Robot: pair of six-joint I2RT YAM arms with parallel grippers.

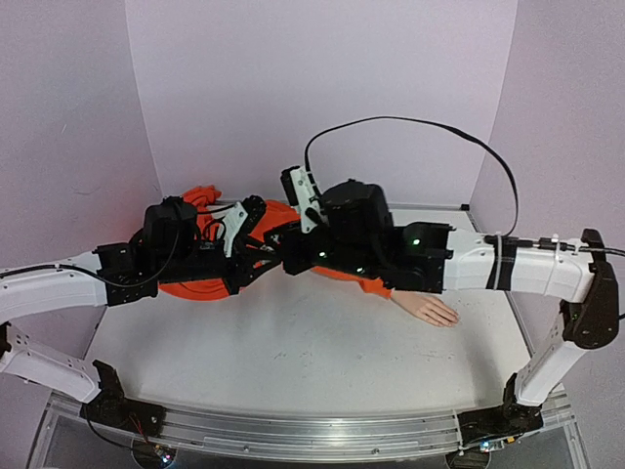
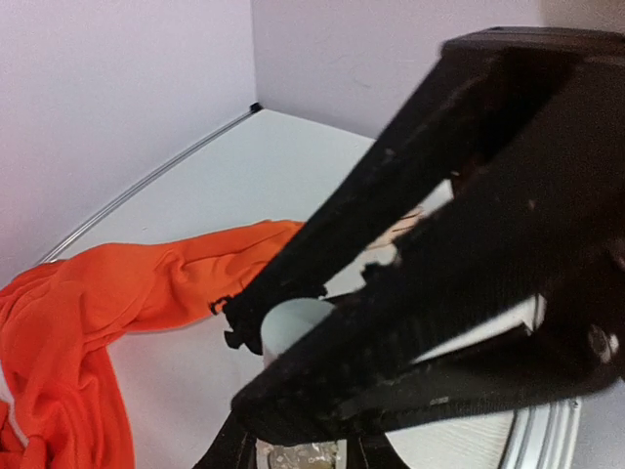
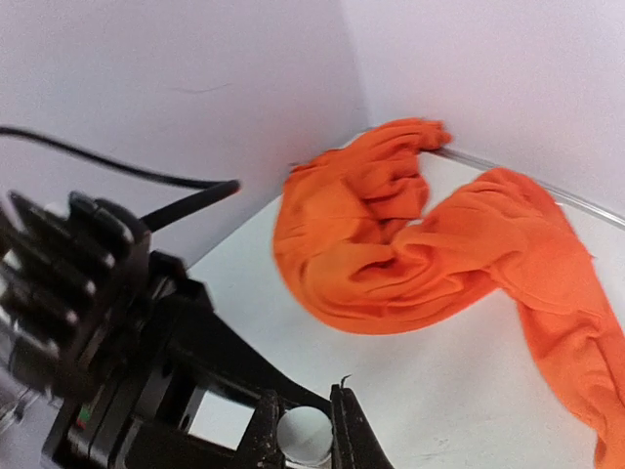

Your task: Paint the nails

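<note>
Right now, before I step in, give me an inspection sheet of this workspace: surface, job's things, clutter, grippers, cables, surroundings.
Surface: white table, no spills seen.
Job's things: hand lies flat at the right, nails too small to judge; bottle and its pale cap are held up between the two arms.
Clutter: orange sleeve bunched at the back left, running under the arms to the hand.
Grippers: left gripper shut on the bottle; right gripper shut on the cap.
Cables: black cable loops high over the right arm, off the table.
Surroundings: lilac walls on three sides; nothing else seen.
</note>
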